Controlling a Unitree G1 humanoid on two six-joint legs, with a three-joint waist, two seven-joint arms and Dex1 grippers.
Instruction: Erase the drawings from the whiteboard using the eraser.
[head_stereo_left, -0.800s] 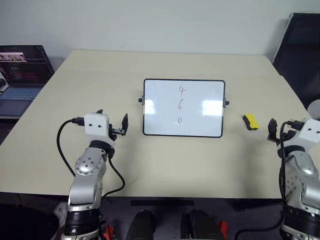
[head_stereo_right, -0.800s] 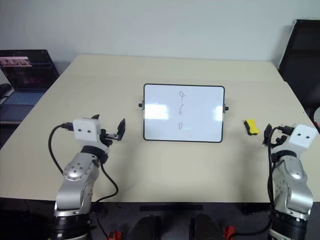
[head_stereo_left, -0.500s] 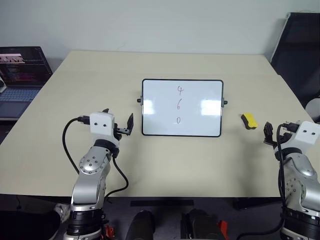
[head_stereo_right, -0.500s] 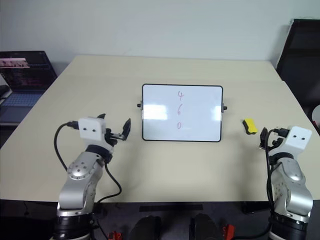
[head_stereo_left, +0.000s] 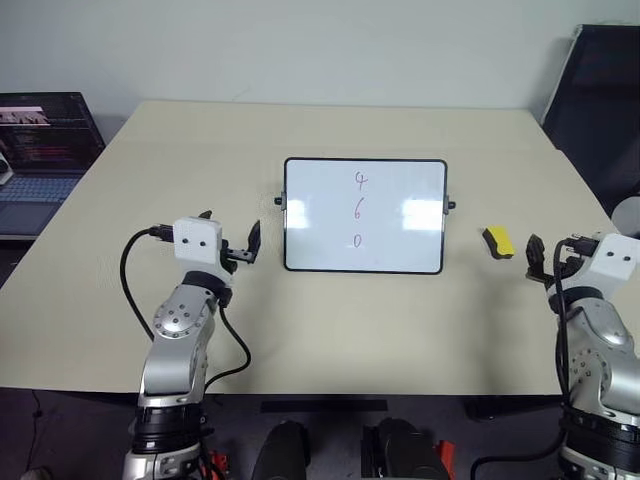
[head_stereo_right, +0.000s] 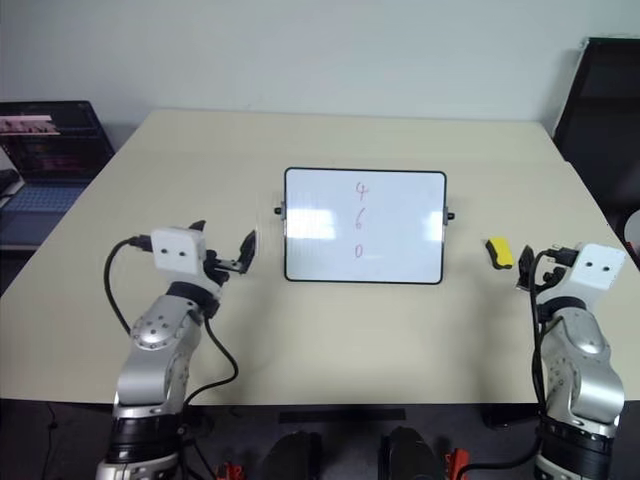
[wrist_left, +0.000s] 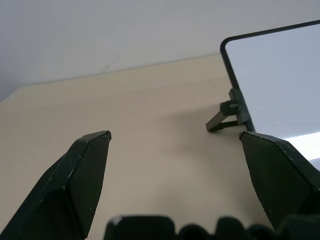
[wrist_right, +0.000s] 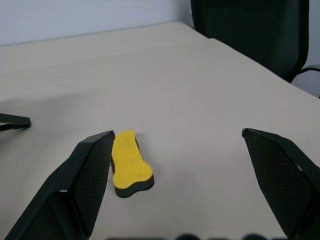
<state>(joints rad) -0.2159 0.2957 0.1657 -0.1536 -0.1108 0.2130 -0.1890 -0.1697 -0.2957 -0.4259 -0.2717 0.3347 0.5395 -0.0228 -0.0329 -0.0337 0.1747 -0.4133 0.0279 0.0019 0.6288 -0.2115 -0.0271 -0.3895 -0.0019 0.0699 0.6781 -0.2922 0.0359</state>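
Right gripper (wrist_right: 175, 145) hangs spread wide, empty, just short of the eraser (wrist_right: 130, 163) on the tabletop (head_stereo_left: 330, 330). Eraser lies right of the whiteboard (head_stereo_left: 365, 215); looks light, foam-soft; best pinched across its narrow waist. Left gripper (wrist_left: 172, 142) spread, empty, beside the board's knob. Wrist view reveals the eraser's dark underside; head view gives the drawings (head_stereo_left: 361, 209).

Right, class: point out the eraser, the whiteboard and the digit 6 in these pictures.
eraser (wrist_right: 129, 162): right wrist view, on its yellow top.
whiteboard (head_stereo_left: 320, 215): left eye view, on a bare white part.
digit 6 (head_stereo_left: 359, 211): left eye view, on the stroke itself.
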